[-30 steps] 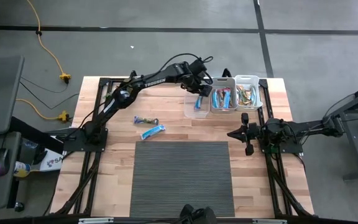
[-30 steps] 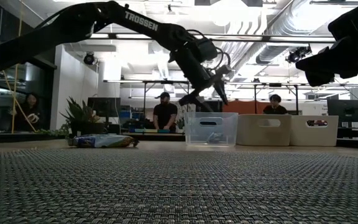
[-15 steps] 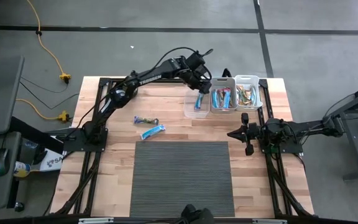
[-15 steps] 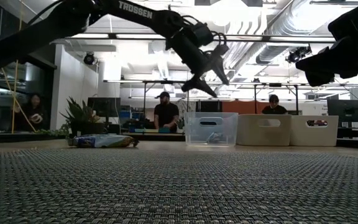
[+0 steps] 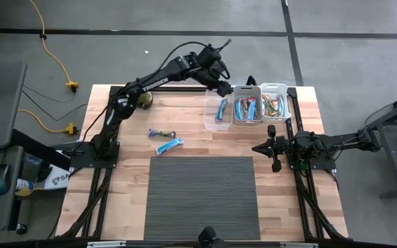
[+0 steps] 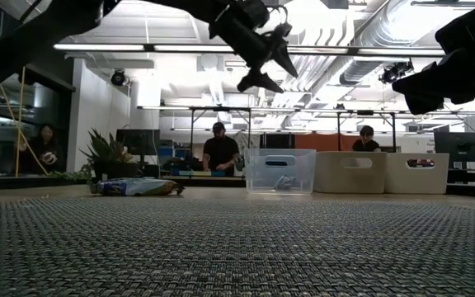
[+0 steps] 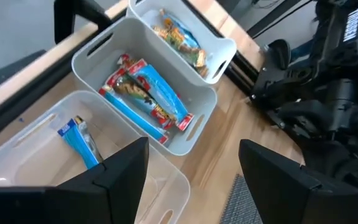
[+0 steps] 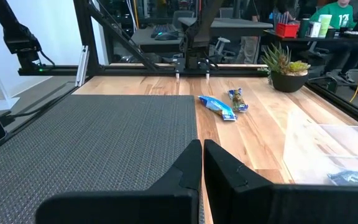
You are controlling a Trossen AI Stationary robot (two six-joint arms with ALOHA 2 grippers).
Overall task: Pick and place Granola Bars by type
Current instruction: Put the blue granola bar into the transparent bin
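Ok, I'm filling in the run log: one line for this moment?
left gripper: open, empty, above clear plastic bin | right gripper: shut, parked | two wrapped granola bars: on table

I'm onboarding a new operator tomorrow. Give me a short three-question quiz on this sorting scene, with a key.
1. True or false: the left gripper is carrying a bar.
2. How many bars lie loose on the wooden tabletop?
3. Which bin holds the blue-red-white bars: A nearest the left arm, B middle, C farthest?

Key:
1. False; it is open and empty, above the bins.
2. Two.
3. B.
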